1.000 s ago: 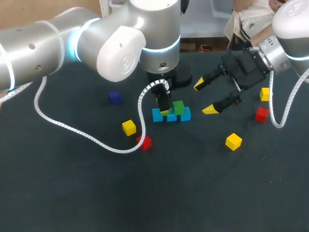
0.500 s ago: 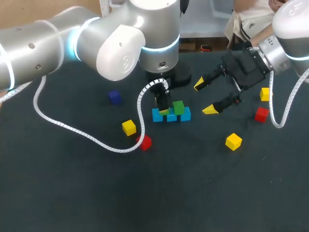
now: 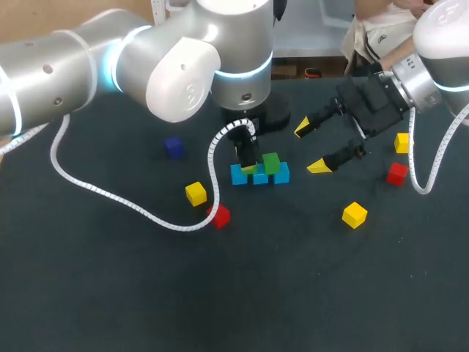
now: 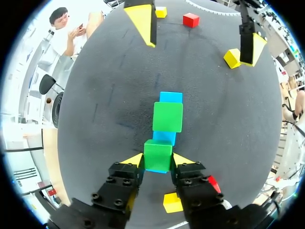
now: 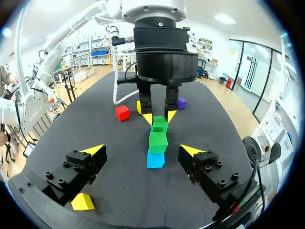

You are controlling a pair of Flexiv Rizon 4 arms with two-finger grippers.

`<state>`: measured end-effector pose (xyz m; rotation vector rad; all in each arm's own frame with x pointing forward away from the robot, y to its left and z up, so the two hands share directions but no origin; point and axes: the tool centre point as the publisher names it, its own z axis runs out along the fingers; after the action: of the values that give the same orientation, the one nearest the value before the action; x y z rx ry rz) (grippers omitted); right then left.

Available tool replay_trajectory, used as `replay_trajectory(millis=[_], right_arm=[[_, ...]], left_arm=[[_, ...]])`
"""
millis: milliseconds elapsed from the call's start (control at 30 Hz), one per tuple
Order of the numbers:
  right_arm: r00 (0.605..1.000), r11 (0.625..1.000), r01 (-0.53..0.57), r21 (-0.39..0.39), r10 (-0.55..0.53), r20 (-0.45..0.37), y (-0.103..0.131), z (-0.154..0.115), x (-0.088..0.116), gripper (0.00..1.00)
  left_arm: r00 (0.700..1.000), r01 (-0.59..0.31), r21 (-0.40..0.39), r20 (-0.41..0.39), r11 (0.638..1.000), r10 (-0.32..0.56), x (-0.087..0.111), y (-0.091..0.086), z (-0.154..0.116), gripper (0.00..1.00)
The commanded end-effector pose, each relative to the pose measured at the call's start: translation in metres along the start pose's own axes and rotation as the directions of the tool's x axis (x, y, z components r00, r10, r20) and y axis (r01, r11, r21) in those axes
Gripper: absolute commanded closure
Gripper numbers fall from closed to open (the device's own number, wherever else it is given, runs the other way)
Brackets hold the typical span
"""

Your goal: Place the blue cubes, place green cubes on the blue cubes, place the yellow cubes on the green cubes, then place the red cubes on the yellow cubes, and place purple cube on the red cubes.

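you had a counter [image 3: 278,293] before you, its top dark grey and matte, faintly scuffed with lighter marks.

setting: robotics lab | cue: left arm [image 3: 73,66], right arm [image 3: 440,40] over dark table [image 3: 293,293]

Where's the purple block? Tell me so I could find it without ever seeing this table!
Find the row of blue cubes mid-table, where the left gripper holds a green cube. Toward the left arm's side and slightly farther back, the purple cube sits alone. It is the only dark cube; its nearest neighbours, one yellow cube and one blue cube, are bright.
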<state>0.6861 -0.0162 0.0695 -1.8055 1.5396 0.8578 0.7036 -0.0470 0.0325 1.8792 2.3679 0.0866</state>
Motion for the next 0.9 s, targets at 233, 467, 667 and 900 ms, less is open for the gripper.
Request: replay_trajectory(millis=[233,467,667,900], right_arm=[[1.0,1.0,0.001,0.001,-0.001,0.001,0.0001,0.0001,0.0002,0.0],[1.0,1.0,0.001,0.001,-0.001,0.001,0.0001,0.0001,0.0002,0.0],[1.0,1.0,0.001,0.001,-0.001,0.001,0.0001,0.0001,0.0002,0.0],[1.0,1.0,0.001,0.001,-0.001,0.001,0.0001,0.0001,0.0002,0.0]], left_arm=[[1.0,0.0,-0.003,-0.001,1.0,0.0,0.0003,0.0011,-0.0028,1.0],[1.0,-0.003,-0.001,-0.005,1.0,0.003,0.0006,-0.0006,-0.0021,1.0],[1.0,-0.004,0.001,-0.008,1.0,0.004,0.0004,-0.0009,-0.0011,1.0],[1.0,-0.011,-0.002,-0.011,1.0,0.011,-0.0011,-0.0006,-0.0009,1.0]])
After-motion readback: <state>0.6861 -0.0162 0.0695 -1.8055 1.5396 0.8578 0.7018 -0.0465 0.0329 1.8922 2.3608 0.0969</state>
